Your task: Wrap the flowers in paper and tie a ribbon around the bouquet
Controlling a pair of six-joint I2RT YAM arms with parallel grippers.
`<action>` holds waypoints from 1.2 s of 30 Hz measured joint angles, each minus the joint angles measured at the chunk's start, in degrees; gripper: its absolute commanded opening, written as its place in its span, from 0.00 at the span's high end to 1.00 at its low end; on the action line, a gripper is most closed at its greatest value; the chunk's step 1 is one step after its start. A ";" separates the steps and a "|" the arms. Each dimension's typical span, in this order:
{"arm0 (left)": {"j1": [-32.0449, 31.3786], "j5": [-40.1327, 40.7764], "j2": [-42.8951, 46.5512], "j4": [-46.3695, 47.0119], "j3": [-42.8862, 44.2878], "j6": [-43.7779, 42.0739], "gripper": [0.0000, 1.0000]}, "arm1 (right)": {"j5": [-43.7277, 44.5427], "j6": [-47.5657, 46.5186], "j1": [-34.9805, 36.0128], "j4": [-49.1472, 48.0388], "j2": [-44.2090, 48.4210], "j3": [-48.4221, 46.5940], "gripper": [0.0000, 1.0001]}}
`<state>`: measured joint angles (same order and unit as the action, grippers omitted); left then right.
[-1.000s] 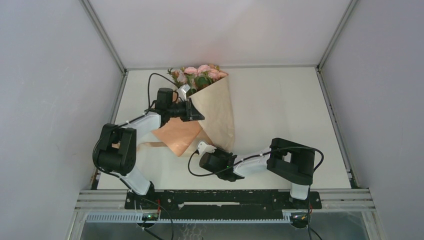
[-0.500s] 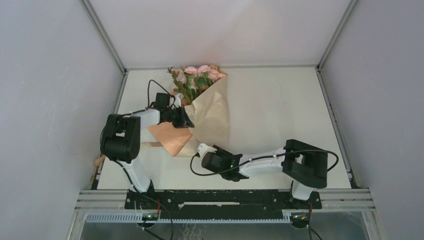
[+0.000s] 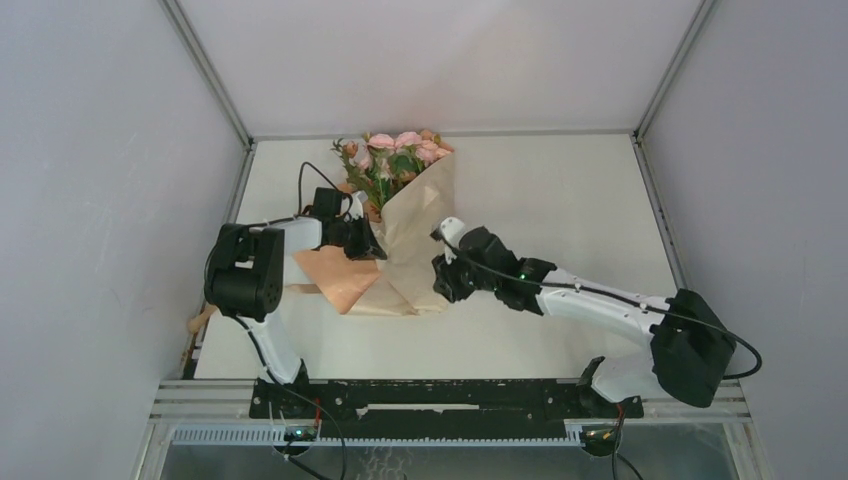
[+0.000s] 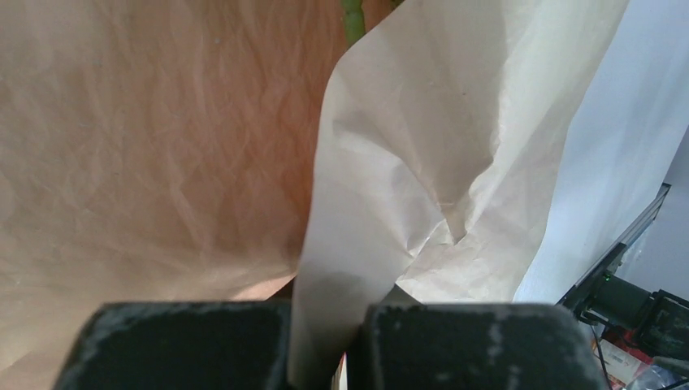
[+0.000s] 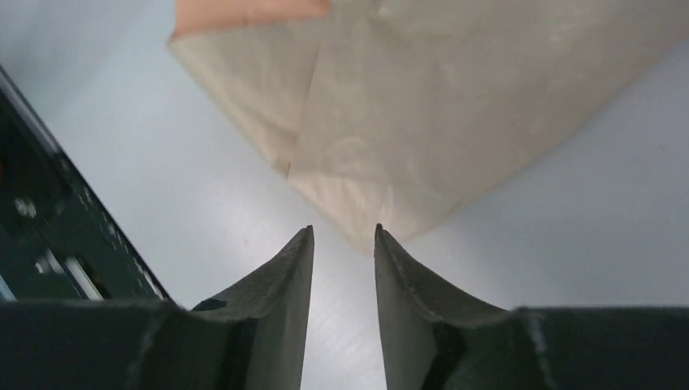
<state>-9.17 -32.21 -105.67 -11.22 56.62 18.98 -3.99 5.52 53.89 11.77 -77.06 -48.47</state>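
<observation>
With the jaws of your left gripper pinching a flap of the crinkly tan kraft paper around the pink rose bunch on the white tabletop, nudge your right gripper, jaws parted and empty, squarely over the paper's bottom tip before closing.

— What's on the worktop?
— I see the paper lying on it, folded into a cone. Its pointed corner sits just ahead of my right pincer.
— And the flowers?
— They're inside the cone, with the blooms beyond my left pincer. A thin strip of ribbon lies behind that pincer, mostly hidden.
</observation>
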 measured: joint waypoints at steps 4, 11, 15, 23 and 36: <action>0.00 -0.09 -0.26 0.02 0.26 0.00 1.00 | -2.89 5.86 -4.46 -6.95 -4.68 -0.42 0.78; 0.00 -0.04 -0.26 0.00 0.26 0.00 1.00 | -6.10 12.55 -4.66 -12.26 -19.32 -0.79 0.98; 0.09 -0.04 -0.26 0.00 0.26 0.00 1.00 | -6.27 15.61 -4.63 -13.84 -21.51 0.98 0.99; 0.17 -0.07 -0.26 -0.04 0.28 0.00 1.00 | -5.27 19.17 -5.18 -6.97 -6.49 12.13 0.65; 0.28 -0.31 -0.26 -0.02 0.28 -0.15 1.00 | -21.20 30.27 -22.34 -21.59 -17.70 9.73 0.56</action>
<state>-8.88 -32.51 -105.93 -11.25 56.90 18.83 -25.19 35.79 31.55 -9.82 -94.76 -38.74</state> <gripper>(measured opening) 0.005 0.574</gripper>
